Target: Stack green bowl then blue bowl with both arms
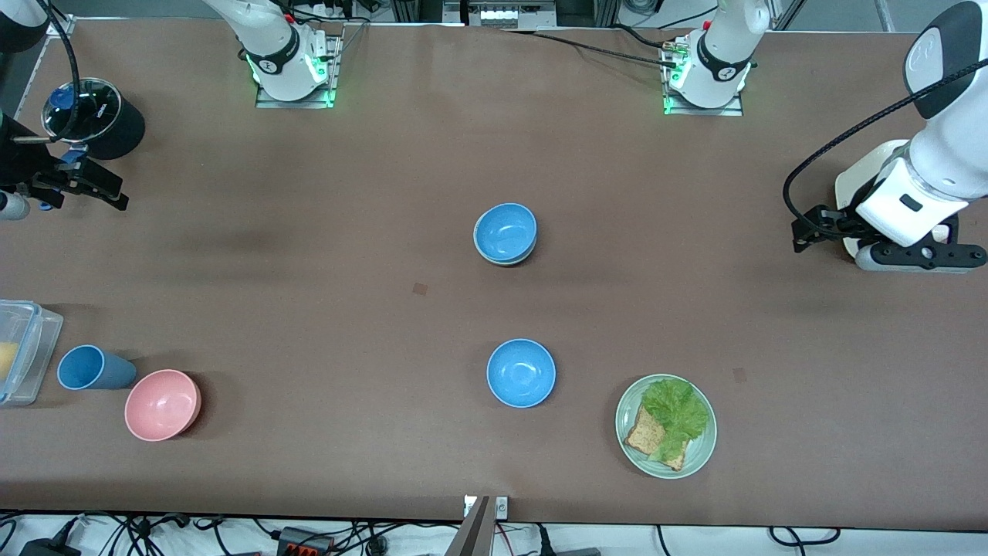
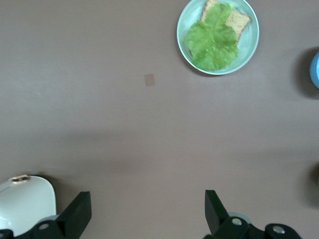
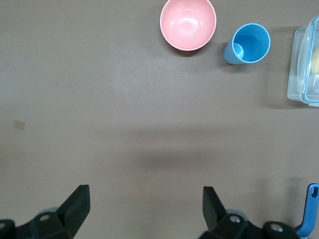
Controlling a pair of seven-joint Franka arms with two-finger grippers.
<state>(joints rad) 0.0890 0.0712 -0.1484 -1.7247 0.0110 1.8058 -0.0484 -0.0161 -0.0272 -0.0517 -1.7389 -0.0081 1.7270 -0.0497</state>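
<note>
The blue bowl (image 1: 505,232) sits nested inside the green bowl (image 1: 505,262) at mid-table; only a thin pale rim of the green bowl shows under it. My left gripper (image 1: 806,230) hangs open and empty over bare table at the left arm's end, well away from the stack. In the left wrist view (image 2: 147,214) its fingers stand wide apart with only table between them. My right gripper (image 1: 108,193) hangs open and empty over the table at the right arm's end. The right wrist view (image 3: 144,209) shows the same wide gap over bare table.
A more vivid blue bowl (image 1: 521,373) stands nearer the front camera than the stack. A pale green plate (image 1: 629,432) with lettuce and toast lies beside it. A pink bowl (image 1: 162,404), blue cup (image 1: 85,367) and clear container (image 1: 27,351) stand at the right arm's end.
</note>
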